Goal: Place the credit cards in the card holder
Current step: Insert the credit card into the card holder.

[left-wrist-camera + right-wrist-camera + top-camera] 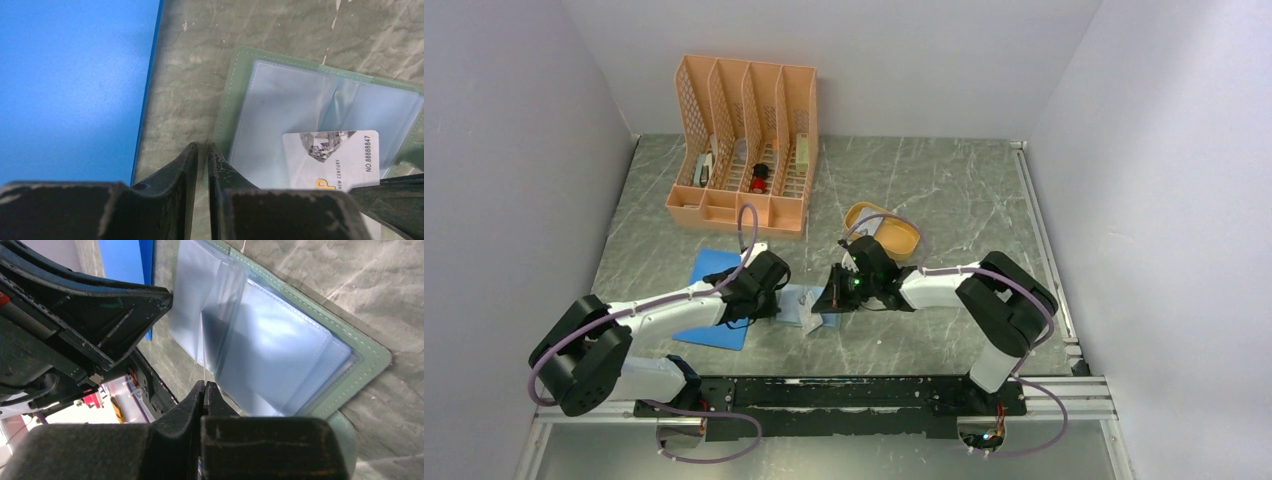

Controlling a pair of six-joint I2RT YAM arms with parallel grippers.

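We judge the right tool [204,386] should keep the credit card [330,160] flat and square to the mouth of the clear pocket [270,340], easing it in while the holder is pinned. This tool is clamped shut on the card. The left tool [207,147], nearly closed, pinches the left border of the card holder [231,90], which lies open on the bench [944,190] just right of the blue pad [75,85]

Organizer [742,205], tray [902,240] behind card holder [798,304]
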